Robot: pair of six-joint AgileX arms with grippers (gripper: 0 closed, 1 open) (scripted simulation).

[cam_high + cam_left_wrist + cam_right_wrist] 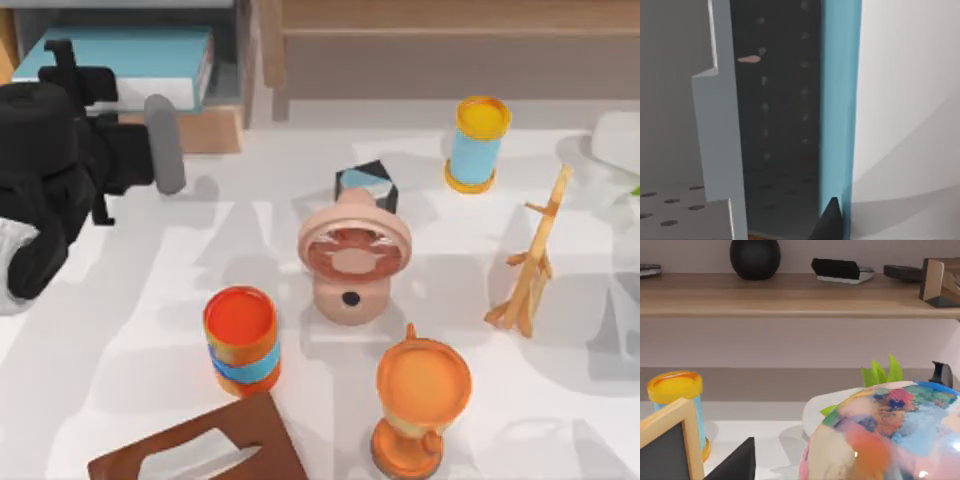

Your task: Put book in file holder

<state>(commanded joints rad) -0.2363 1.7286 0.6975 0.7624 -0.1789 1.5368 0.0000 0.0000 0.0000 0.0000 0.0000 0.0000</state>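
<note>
Placement stage, seen from above. At the upper left of the top view, the flat light-blue book with white page edges (120, 62) lies inside the boxy grey file holder with light wood base (215, 128), and the black left gripper (70, 70) sits over the book's left end. The left wrist view shows the book's blue cover (840, 100) standing close against the holder's perforated grey wall (775, 110), with one dark fingertip (830, 220) touching the cover's lower edge; whether the fingers are clamped or parted cannot be told from these views.

Judged from this, the book is already seated. To finish well, the fingers should part fully before the arm draws straight back out of the opening, so the book is not dragged along or tipped against the wall.

Centre of the table: an orange-and-blue striped cup (241, 340), a pink round fan-like object (352, 255) with a small black-and-blue cube (365, 183) just behind it, and an orange goblet (421, 400). Toward the right stand a yellow-lidded blue canister (477, 143) and a slender wooden rack (530, 270).

The right gripper's dark fingertip (737, 462) shows in its wrist view, parked.

No brand, label or legible writing appears on any object.
</note>
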